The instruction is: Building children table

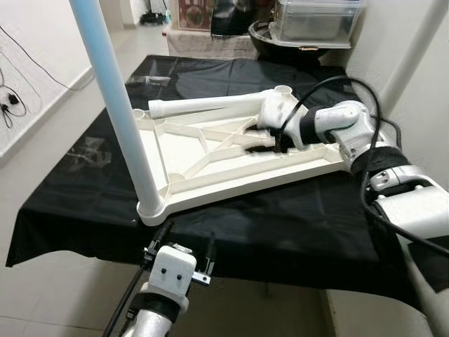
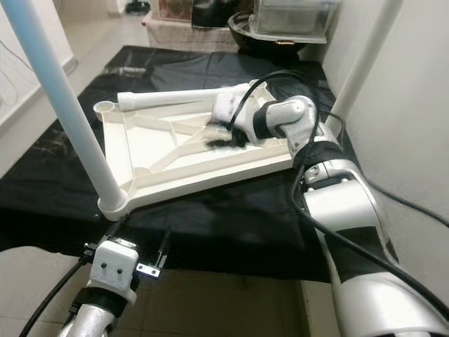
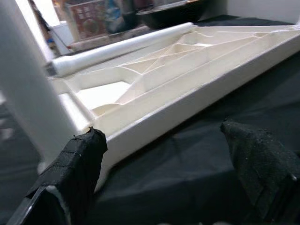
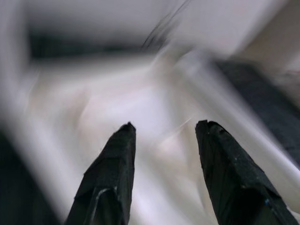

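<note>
A white plastic tabletop [image 1: 231,175] lies upside down on the black-covered table, ribs facing up. One pale blue-white leg [image 1: 116,105] stands upright in its near-left corner socket. A second white leg [image 1: 210,105] lies across the far side of the tabletop. My right gripper [image 1: 263,140] reaches in over the ribs just in front of that lying leg; its wrist view is blurred and shows its fingers [image 4: 112,164] open with nothing between them. My left gripper [image 1: 188,239] hovers open at the table's front edge, facing the tabletop's rim [image 3: 187,103] beside the upright leg.
The black cloth [image 1: 280,225] covers the table and hangs over its front edge. A clear plastic box [image 1: 316,21] and a dark bowl [image 1: 263,35] stand behind the table. Another white table leg stands at the tabletop's right end. Cables [image 1: 10,98] hang on the wall at the left.
</note>
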### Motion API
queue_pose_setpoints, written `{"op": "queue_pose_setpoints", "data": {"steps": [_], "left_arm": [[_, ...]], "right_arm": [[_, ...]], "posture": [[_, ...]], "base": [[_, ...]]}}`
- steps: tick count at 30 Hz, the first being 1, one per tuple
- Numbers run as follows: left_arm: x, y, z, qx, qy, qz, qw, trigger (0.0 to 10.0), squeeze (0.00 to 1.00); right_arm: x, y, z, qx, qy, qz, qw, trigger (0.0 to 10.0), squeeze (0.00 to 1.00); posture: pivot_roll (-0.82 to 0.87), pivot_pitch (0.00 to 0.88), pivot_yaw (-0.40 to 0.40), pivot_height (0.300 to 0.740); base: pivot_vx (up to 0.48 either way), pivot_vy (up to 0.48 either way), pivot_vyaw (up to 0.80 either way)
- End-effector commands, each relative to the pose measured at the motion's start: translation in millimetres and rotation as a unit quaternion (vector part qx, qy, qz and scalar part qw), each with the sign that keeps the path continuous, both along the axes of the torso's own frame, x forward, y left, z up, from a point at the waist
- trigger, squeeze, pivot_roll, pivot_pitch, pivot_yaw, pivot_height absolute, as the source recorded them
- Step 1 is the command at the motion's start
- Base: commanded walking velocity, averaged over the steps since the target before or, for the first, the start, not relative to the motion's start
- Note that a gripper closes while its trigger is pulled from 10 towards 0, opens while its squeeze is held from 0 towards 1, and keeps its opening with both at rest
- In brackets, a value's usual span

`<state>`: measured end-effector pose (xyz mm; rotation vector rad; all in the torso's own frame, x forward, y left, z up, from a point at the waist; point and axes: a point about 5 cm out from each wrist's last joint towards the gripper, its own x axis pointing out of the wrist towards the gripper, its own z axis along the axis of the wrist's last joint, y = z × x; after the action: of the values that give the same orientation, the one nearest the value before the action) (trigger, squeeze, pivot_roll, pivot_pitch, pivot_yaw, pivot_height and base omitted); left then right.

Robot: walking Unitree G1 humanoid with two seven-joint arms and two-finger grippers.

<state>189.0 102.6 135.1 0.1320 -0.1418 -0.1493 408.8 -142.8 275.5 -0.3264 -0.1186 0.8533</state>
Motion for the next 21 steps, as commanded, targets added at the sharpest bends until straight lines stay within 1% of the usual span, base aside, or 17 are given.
{"op": "queue_pose_setpoints", "data": {"steps": [1, 2, 3, 5, 6, 8, 9, 10, 11, 12, 13, 14, 16, 17, 18, 19, 21], "left_arm": [[-0.7, 2.0, -6, -0.002, 0.018, 0.006, 1.0, 10.0, 0.0], [0.1, 3.9, -7, -0.01, 0.024, 0.008, 1.0, 10.0, 0.0], [0.3, 4.8, -8, -0.021, 0.032, 0.009, 0.999, 10.0, 0.0], [0.3, 4.8, -8, -0.021, 0.032, 0.009, 0.999, 10.0, 0.0], [0.3, 5.2, -9, -0.026, 0.038, 0.009, 0.999, 10.0, 0.0], [0.3, 5.2, -9, -0.026, 0.038, 0.009, 0.999, 10.0, 0.0], [0.2, 5.4, -10, -0.027, 0.041, 0.008, 0.999, 10.0, 0.0], [0.2, 5.4, -10, -0.027, 0.041, 0.008, 0.999, 10.0, 0.0], [0.9, 6.2, -12, -0.026, 0.044, 0.009, 0.999, 10.0, 0.0], [0.9, 6.2, -12, -0.026, 0.044, 0.009, 0.999, 10.0, 0.0], [1.6, 7.5, -12, -0.024, 0.044, 0.011, 0.999, 10.0, 0.0], [2.2, 8.6, -12, -0.024, 0.043, 0.013, 0.999, 10.0, 0.0], [2.2, 8.6, -12, -0.024, 0.043, 0.013, 0.999, 10.0, 0.0], [2.7, 9.5, -12, -0.026, 0.045, 0.017, 0.998, 10.0, 0.0], [3.4, 10.1, -13, -0.027, 0.047, 0.021, 0.998, 10.0, 0.0], [3.4, 10.1, -13, -0.027, 0.047, 0.021, 0.998, 10.0, 0.0], [4.2, 10.7, -14, -0.033, 0.051, 0.027, 0.998, 10.0, 0.0]], "right_arm": [[1.4, -4.0, -1, 0.037, 0.01, -0.021, 0.999, 10.0, 0.0], [3.6, -7.5, -8, 0.1, 0.014, -0.065, 0.993, 10.0, 0.0], [1.6, -6.2, -22, 0.155, 0.002, -0.09, 0.984, 10.0, 0.0], [1.6, -6.2, -22, 0.155, 0.002, -0.09, 0.984, 10.0, 0.0], [-3.3, -2.5, -35, 0.189, -0.01, -0.098, 0.977, 10.0, 0.0], [-3.3, -2.5, -35, 0.189, -0.01, -0.098, 0.977, 10.0, 0.0], [-8.3, 0.7, -43, 0.208, -0.022, -0.099, 0.973, 10.0, 0.0], [-8.3, 0.7, -43, 0.208, -0.022, -0.099, 0.973, 10.0, 0.0], [-17.8, 7.2, -52, 0.217, -0.051, -0.106, 0.969, 10.0, 0.0], [-17.8, 7.2, -52, 0.217, -0.051, -0.106, 0.969, 10.0, 0.0], [-28.9, 17.5, -67, 0.229, -0.044, -0.119, 0.965, 10.0, 0.0], [-38.6, 23.9, -78, 0.235, -0.031, -0.131, 0.963, 10.0, 0.0], [-38.6, 23.9, -78, 0.235, -0.031, -0.131, 0.963, 10.0, 0.0], [-49.8, 28.9, -94, 0.229, -0.013, -0.135, 0.964, 10.0, 0.0], [-59.6, 30.2, -109, 0.231, 0.001, -0.147, 0.962, 10.0, 0.0], [-59.6, 30.2, -109, 0.231, 0.001, -0.147, 0.962, 10.0, 0.0], [-75.4, 27.8, -131, 0.216, 0.007, -0.185, 0.959, 10.0, 0.0]], "posture": [[-0.01, 0.032, -0.015, 0.74], [-0.01, 0.029, -0.002, 0.74], [-0.01, 0.027, 0.005, 0.74], [-0.01, 0.027, 0.005, 0.74], [0.0, 0.02, 0.016, 0.74], [0.0, 0.02, 0.016, 0.74], [0.0, 0.02, 0.016, 0.74], [0.0, 0.02, 0.016, 0.74], [0.01, 0.015, 0.016, 0.74], [0.01, 0.015, 0.016, 0.74], [0.01, 0.007, 0.014, 0.74], [0.01, 0.007, 0.014, 0.74], [0.01, 0.007, 0.014, 0.74], [0.02, 0.005, 0.01, 0.74], [0.02, 0.002, 0.01, 0.74], [0.02, 0.002, 0.01, 0.74], [0.02, 0.002, 0.01, 0.74]], "base": [[0.0, 0.0, 0.0], [0.0, 0.0, 0.0], [0.0, 0.0, 0.0], [0.0, 0.0, 0.0], [0.0, 0.0, 0.0], [0.0, 0.0, 0.0], [0.0, 0.0, 0.0], [0.0, 0.0, 0.0], [0.0, 0.0, 0.0], [0.0, 0.0, 0.0], [0.0, 0.0, 0.0], [0.0, 0.0, 0.0], [0.0, 0.0, 0.0], [0.0, 0.0, 0.0], [0.0, 0.0, 0.0], [0.0, 0.0, 0.0], [0.0, 0.0, 0.0]]}}
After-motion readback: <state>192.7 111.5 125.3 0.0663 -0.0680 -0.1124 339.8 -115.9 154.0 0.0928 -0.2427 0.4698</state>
